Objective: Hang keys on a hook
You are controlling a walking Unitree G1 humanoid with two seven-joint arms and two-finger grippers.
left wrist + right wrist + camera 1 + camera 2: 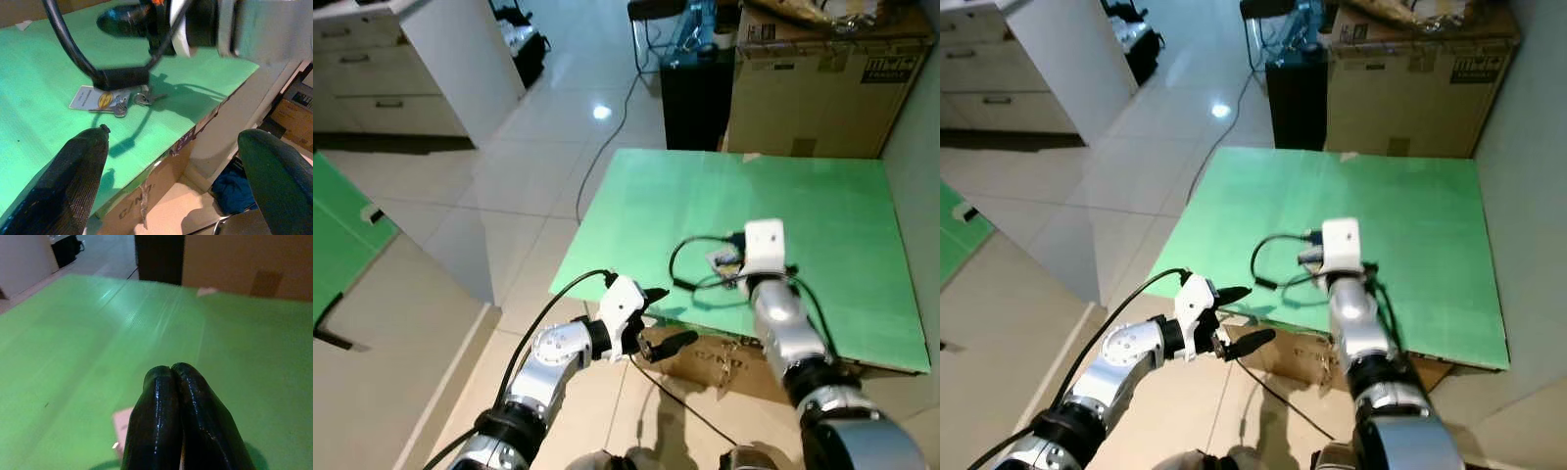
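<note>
**Two claws, one bunch of keys on the green worktop**

Two arms are out front in the head views. The right arm is bent forward over the near part of the green worktop (pixel 822 225), with its white wrist box above the spot where a small white tag (pixel 722 259) peeks out. The left arm reaches in low from the side, and the left claw (pixel 664 318) sits just off the worktop's near edge with its two black fingers spread apart. A big cardboard box (pixel 822 83) stands behind the worktop with some stuff piled in its open top, can't make out what.

Left wrist view: the keys (pixel 124 104) lie flat on the green surface close to the edge, touching the tag, with both fingers wide on either side.

Right wrist view: the right claw (pixel 178 382) has its fingertips pressed together, nothing between them, hovering well above the worktop.
</note>
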